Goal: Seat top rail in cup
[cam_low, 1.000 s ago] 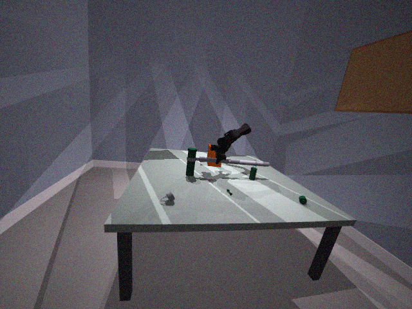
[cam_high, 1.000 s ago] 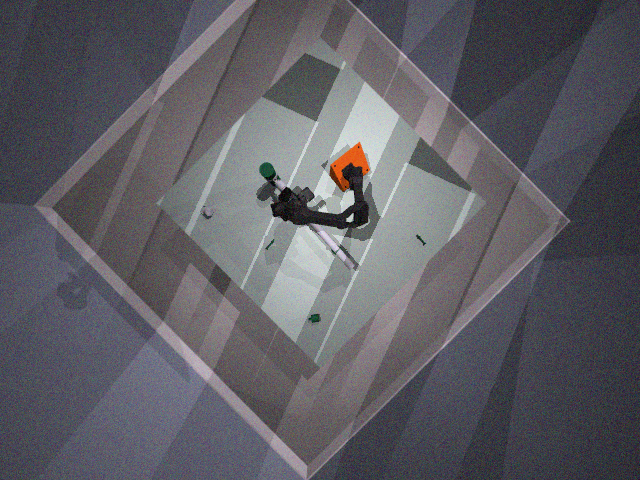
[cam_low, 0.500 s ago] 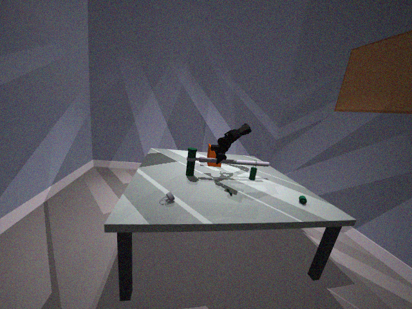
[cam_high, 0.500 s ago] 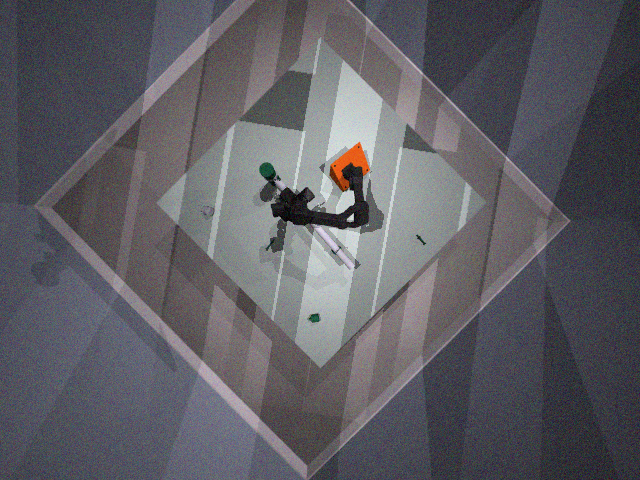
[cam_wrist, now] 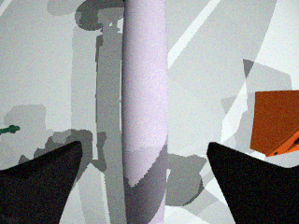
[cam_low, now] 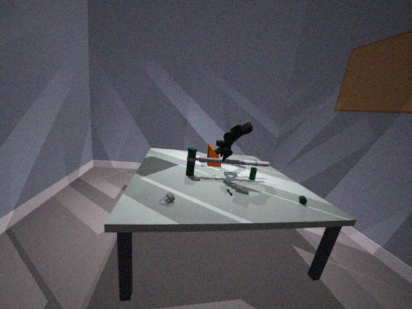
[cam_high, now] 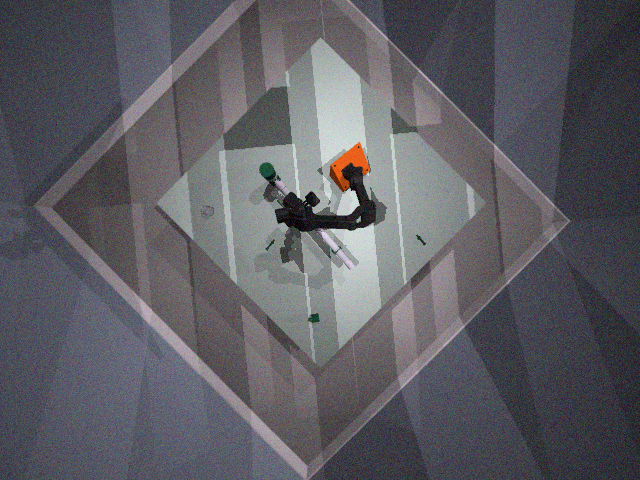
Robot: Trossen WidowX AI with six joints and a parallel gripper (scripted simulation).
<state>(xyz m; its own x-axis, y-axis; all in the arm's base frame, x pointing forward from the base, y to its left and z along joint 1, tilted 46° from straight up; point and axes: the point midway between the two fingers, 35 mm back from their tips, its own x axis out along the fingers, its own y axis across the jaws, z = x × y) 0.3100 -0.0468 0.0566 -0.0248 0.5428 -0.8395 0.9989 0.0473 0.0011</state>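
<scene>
The pale rail (cam_high: 330,242) (cam_low: 239,162) (cam_wrist: 145,93) runs nearly level from the big green post (cam_high: 267,170) (cam_low: 190,168) through the thin loop above the short post (cam_low: 252,173). The brace band (cam_low: 191,159) sits up on the big post, a little below its cap. The rail's end meets the cup area at the band; how deep it sits cannot be told. My gripper (cam_low: 223,157) (cam_wrist: 146,149) is open, with one finger on each side of the rail and a visible gap on both sides in the wrist view. Its fingertips are hidden under the arm in the top view.
An orange wedge block (cam_high: 351,161) (cam_low: 213,161) (cam_wrist: 276,117) stands by the arm's base. A clear-grey ringed part (cam_high: 207,210) (cam_low: 169,197), a green fitting (cam_high: 313,317) (cam_low: 302,199) and small green bolts (cam_high: 270,244) (cam_high: 421,239) (cam_low: 229,192) lie on the table.
</scene>
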